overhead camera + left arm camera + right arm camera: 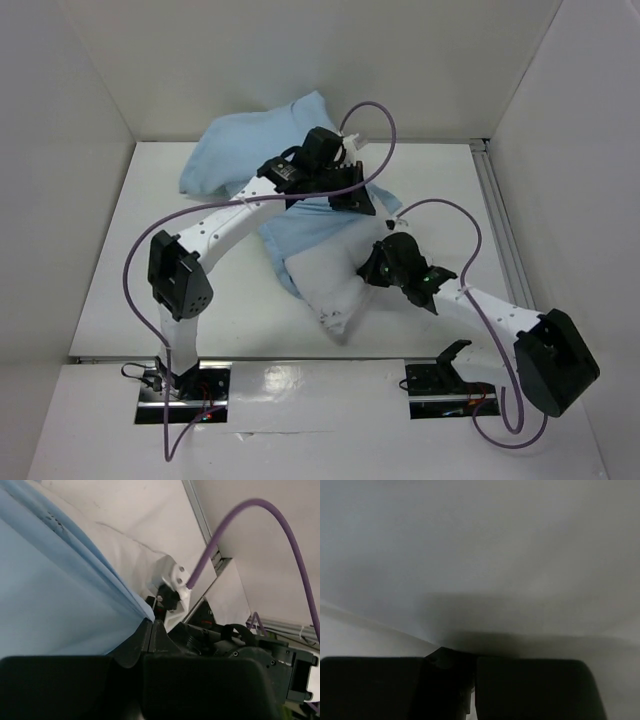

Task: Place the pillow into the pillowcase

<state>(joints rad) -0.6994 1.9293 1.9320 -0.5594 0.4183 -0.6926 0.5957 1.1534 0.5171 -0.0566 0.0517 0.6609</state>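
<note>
Readable text: none in any of the three views.
Plump white fabric pillow: a few small dark marks near its near corner in the top view, too small to read as letters or numbers.
Blue pillowcase, left wrist view: a scatter of dark specks near the top left, too blurred to tell whether they are print.
Right wrist view: only plain pale fabric, with nothing written on it.

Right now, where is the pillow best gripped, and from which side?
Probably the bare white end of the pillow, which sticks out of the pillowcase on the near side. Come from there: the rest lies under blue cloth.
</note>
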